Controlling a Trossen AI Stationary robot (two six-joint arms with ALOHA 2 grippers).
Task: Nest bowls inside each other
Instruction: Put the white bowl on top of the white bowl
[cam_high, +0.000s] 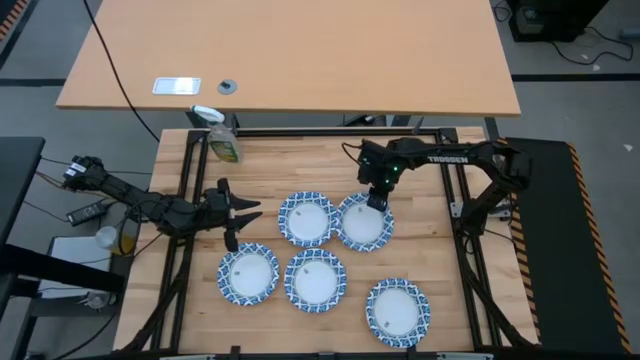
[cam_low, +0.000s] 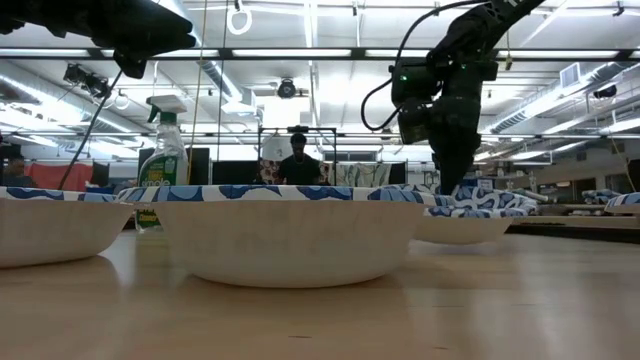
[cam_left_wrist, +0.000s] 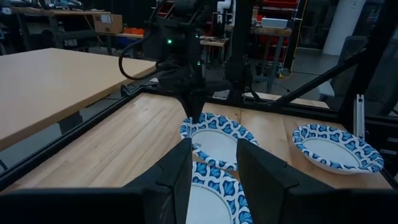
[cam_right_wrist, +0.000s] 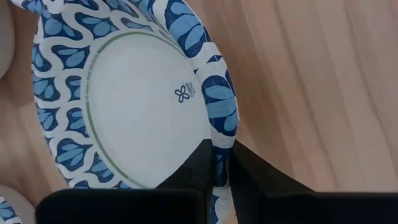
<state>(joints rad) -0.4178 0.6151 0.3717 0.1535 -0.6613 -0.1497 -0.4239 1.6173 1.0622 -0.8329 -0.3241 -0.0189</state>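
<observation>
Several blue-rimmed white bowls lie open side up on the wooden table. My right gripper (cam_high: 377, 199) points steeply down at the far rim of the back right bowl (cam_high: 365, 224) and is shut on it. Beside that bowl sits another bowl (cam_high: 307, 219), and three more stand nearer: (cam_high: 248, 274), (cam_high: 315, 281), (cam_high: 397, 310). At the table's left, my left gripper (cam_high: 243, 213) hovers open and level above the wood, pointing toward the right, with nothing between its fingers (cam_left_wrist: 185, 171). My right gripper pinches the bowl's patterned rim (cam_right_wrist: 219, 163) between its two fingers, one finger (cam_right_wrist: 196, 165) on the inner side and one on the outer. They come from above, slanting down, at the bowl's far edge (cam_high: 374, 205). In the low view the bowl's base (cam_low: 462, 236) looks down on the table.
A green-labelled spray bottle (cam_high: 223, 141) stands at the table's far left corner. Black frame rails (cam_high: 300, 131) run round the table. Bare wood (cam_high: 280, 165) lies between the bowls and the far rail. A person (cam_low: 298, 160) stands in the room behind.
</observation>
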